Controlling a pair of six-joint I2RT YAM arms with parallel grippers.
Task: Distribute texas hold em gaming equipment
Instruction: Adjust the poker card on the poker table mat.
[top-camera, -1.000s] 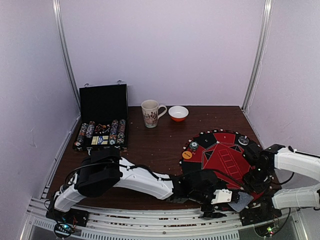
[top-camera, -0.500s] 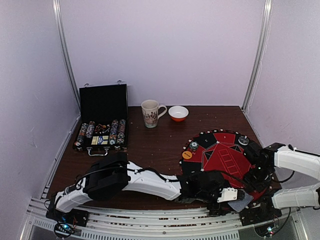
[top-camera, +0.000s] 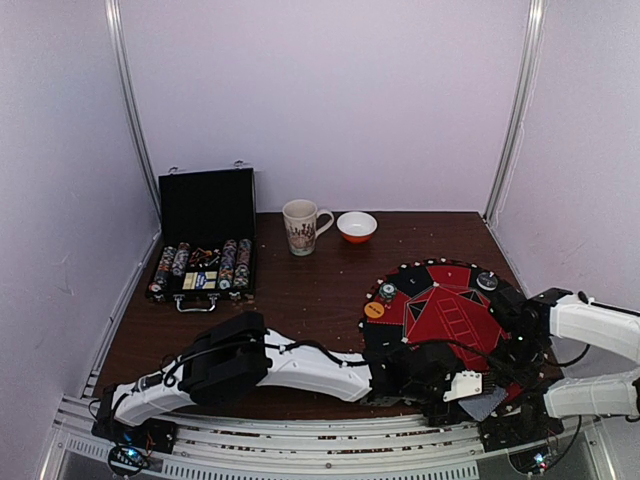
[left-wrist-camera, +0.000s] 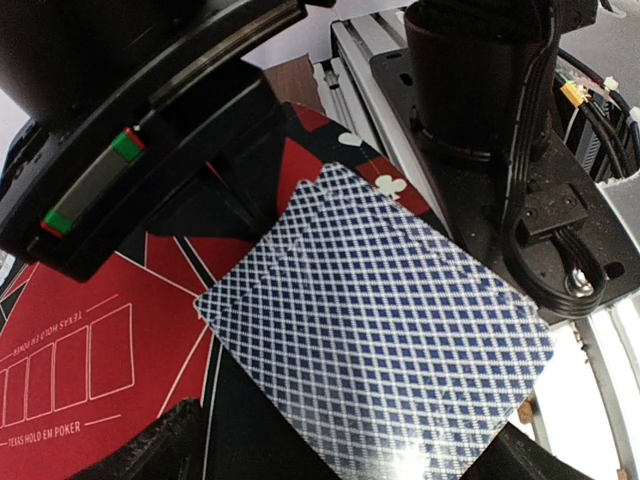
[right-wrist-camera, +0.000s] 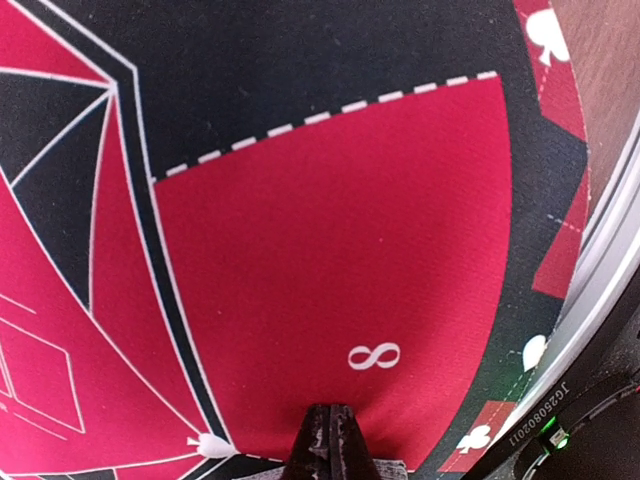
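Cards (left-wrist-camera: 390, 330), face down, slightly fanned, lie on the poker mat (left-wrist-camera: 80, 330) between the wide jaws of the left gripper (left-wrist-camera: 300, 290). Closing squarely across them should catch all; the right gripper (right-wrist-camera: 330, 445) is pinched shut.

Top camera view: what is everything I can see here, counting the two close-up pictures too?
case: one, black, open, far left
boxed chips: several rows, mixed colours, inside the case
mug: one, white patterned, far middle
bowl: one, orange-and-white, beside the mug
mat: one, round, red-black, right
loose chips: three seen, orange, green-white, dark, at the mat's rim
cards: several, blue-lattice backs, fanned, at the mat's near edge
left gripper: open, over the cards
right gripper: shut, tip at the mat
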